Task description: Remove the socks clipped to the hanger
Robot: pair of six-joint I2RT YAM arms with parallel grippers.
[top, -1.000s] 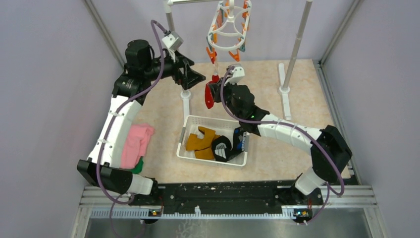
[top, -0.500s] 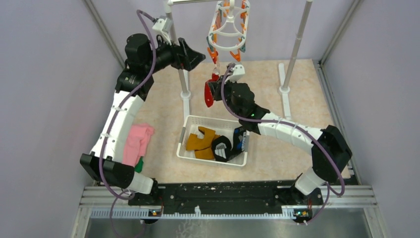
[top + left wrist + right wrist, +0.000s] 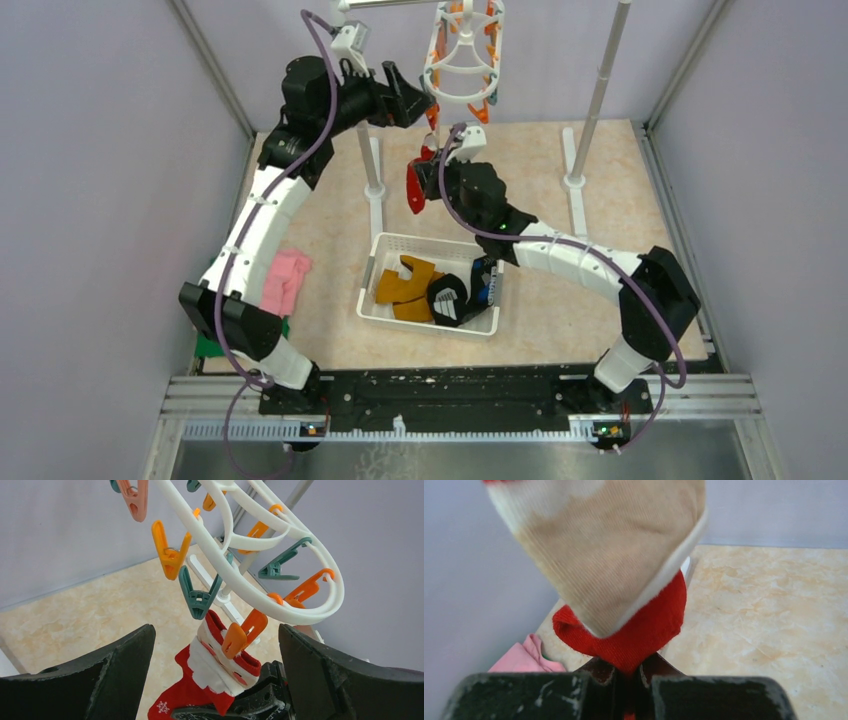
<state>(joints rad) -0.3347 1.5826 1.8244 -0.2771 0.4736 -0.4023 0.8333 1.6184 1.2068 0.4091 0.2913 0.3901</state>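
Left claw point(image 3: 408, 95), jaws wide, hovers beside the hanger point(image 3: 240, 565). The sock point(image 3: 197, 685) hangs from an orange clip point(image 3: 242, 632) on the hanger's low rim, and the right claw point(image 3: 629, 672) pinches its red end. Pulling against the shut clip could swing the hanger or slip the sock. Grip depth is hard to make out.

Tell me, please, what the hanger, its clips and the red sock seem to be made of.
The hanger looks like smooth, glossy white plastic. Its clips, orange and teal, seem hard plastic too, slightly shiny. The red sock is matte knitted fabric, ribbed and softly folded; the fibre is unclear.
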